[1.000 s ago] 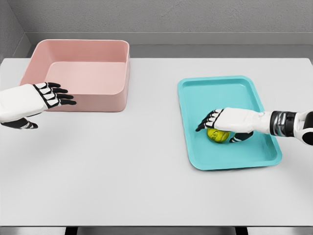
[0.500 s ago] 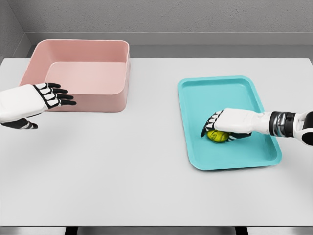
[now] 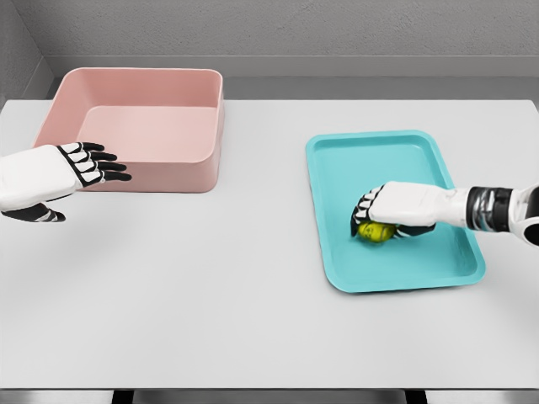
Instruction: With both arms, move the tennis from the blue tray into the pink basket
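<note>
Yellow-green tennis ball (image 3: 374, 231) lies in the blue tray (image 3: 394, 150), about mid-tray toward its left side. Only the lower part of the ball shows; the top is covered by the right hand (image 3: 397, 209). That hand sits over the ball with its fingers (image 3: 364, 210) curled down around it, grasping it. Whether the ball is off the tray floor cannot be told. The right arm enters from the right edge and is cut off there at the wrist section.

Tray rests on the white table (image 3: 253, 278), right of centre. Pink basket (image 3: 139, 128) stands at the far left of the table, well apart from the tray.

Left hand (image 3: 59, 175) hovers near the basket's front wall, fingers (image 3: 101, 164) extended and relaxed, holding nothing. Its forearm is cut off by the left edge.
</note>
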Robot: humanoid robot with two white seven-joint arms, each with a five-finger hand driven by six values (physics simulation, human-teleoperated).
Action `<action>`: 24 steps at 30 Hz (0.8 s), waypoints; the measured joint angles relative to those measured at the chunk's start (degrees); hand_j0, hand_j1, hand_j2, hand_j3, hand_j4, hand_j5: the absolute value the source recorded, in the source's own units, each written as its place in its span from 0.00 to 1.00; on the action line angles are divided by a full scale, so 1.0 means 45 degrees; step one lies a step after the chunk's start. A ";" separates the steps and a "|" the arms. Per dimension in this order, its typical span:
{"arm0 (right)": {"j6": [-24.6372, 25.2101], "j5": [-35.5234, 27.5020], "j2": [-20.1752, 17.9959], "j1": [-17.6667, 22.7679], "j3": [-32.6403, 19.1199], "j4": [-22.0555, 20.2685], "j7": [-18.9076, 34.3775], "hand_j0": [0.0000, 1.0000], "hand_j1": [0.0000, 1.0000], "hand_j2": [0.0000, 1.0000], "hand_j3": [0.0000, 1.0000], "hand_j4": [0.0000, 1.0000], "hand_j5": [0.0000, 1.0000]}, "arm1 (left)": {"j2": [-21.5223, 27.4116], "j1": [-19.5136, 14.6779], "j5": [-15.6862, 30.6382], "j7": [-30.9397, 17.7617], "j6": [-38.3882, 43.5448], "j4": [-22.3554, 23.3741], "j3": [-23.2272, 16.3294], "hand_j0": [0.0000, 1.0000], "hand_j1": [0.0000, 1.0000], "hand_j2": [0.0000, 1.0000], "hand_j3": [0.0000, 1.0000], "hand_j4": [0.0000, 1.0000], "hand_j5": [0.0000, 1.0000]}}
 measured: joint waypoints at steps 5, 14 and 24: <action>-0.0005 -0.0039 -0.0018 -0.0117 -0.0314 -0.0271 0.0106 0.56 0.56 0.56 0.56 0.56 0.56 | -0.0005 0.0000 0.0001 0.0001 0.0000 0.0004 0.0000 1.00 1.00 1.00 1.00 1.00 1.00; -0.0003 -0.0038 0.0360 -0.0449 -0.0388 -0.2241 0.0131 0.56 0.56 0.56 0.56 0.56 0.56 | -0.0007 0.0000 0.0003 0.0001 0.0000 0.0001 0.0000 1.00 1.00 1.00 1.00 1.00 1.00; -0.0015 0.0382 0.2422 -0.0879 0.0173 -0.2598 0.0141 0.56 0.56 0.56 0.56 0.56 0.56 | 0.0253 0.0000 -0.0062 -0.0001 0.0001 0.0015 -0.0271 1.00 1.00 1.00 1.00 1.00 1.00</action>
